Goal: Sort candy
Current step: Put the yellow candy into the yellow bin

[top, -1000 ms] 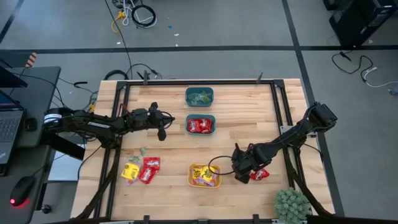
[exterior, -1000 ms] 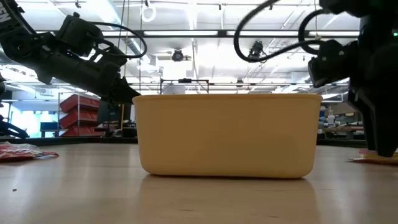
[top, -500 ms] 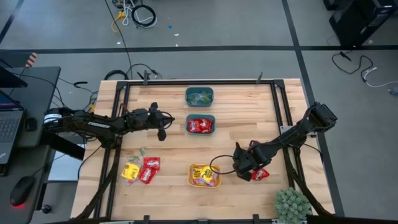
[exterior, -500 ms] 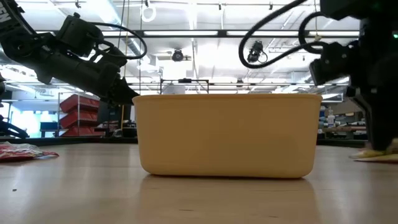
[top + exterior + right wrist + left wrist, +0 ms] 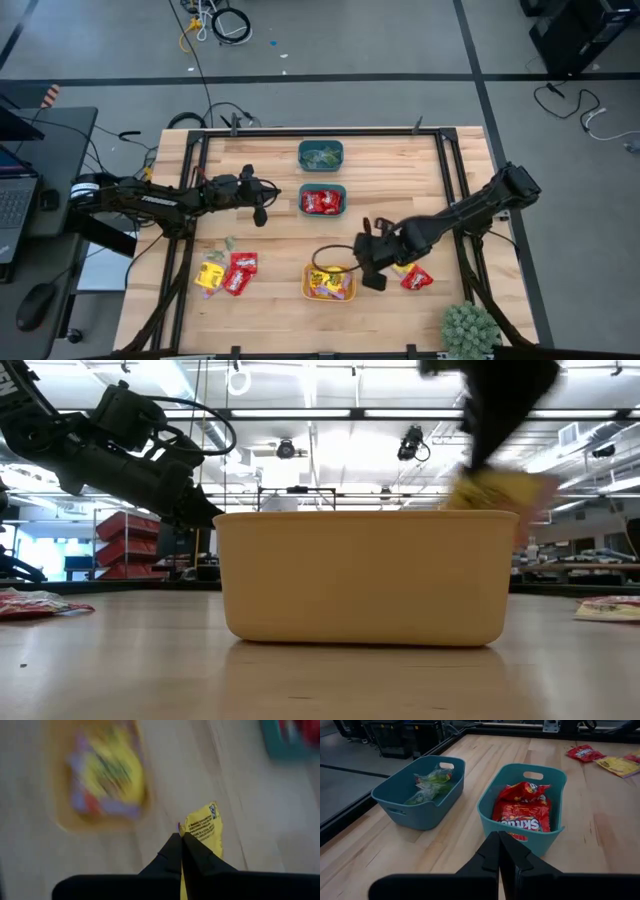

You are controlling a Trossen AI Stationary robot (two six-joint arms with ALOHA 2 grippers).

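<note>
The candy is small shiny packets. My right gripper (image 5: 368, 272) is shut on a yellow packet (image 5: 202, 827) just right of the orange bin (image 5: 328, 283), which holds yellow candy. In the low view the packet (image 5: 495, 490) is a blur above the bin's right rim (image 5: 505, 518). Loose yellow (image 5: 210, 275) and red (image 5: 239, 272) packets lie flat at the near left, and a red one (image 5: 417, 279) at the near right. My left gripper (image 5: 259, 214) hovers shut to the left of the teal bin of red candy (image 5: 322, 200). My right gripper pinches the yellow packet by one end (image 5: 194, 839) between its two fingers. Most of the packet sticks out past the fingertips. The fingers come from above, and the packet hangs below them, lifted clear of the table at about the height of the orange bin's rim.
A second teal bin (image 5: 320, 155) with pale green candy stands at the far middle. A tiny green packet (image 5: 230, 243) lies near the left pile. A spiky green plant (image 5: 470, 328) sits at the near right corner. Black frame rails (image 5: 447, 180) run along the table's edges.
My right gripper has shut on the yellow packet at the near right, lifted it clear of the table and carried it toward the table's left edge, up to the orange bin. The red packet has stayed on the table.
</note>
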